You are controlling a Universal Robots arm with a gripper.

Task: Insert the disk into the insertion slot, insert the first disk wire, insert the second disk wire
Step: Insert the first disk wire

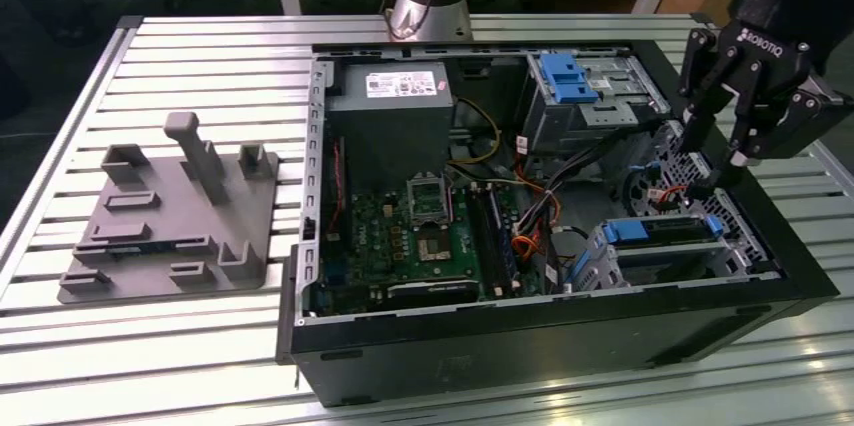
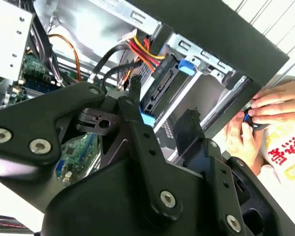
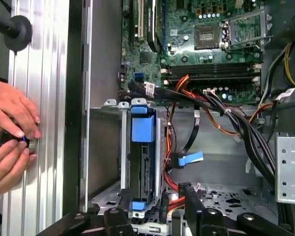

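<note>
Disk (image 3: 141,167) sits in 1 insertion slot (image 3: 107,152), 1 end effector (image 3: 175,192) spread nearby.

- Disk (image 1: 661,231): silver-grey, in a bright blue carrier.
- Slot (image 1: 731,258): silvery sheet metal, perforated walls.
- Motherboard (image 1: 407,246): green, with black sockets and silver contacts.
- Wires (image 2: 143,51): red, yellow, orange and black strands.
- Power supply (image 1: 387,121): grey box, white label.
- Bay latch (image 1: 566,76): blue.
- Case (image 1: 534,331): black, silvery inside.
- Gripper (image 1: 710,171): matt black.
- Table (image 1: 200,56): silvery, ribbed in parallel slats.
- Fixture (image 1: 160,236): plain grey.
</note>
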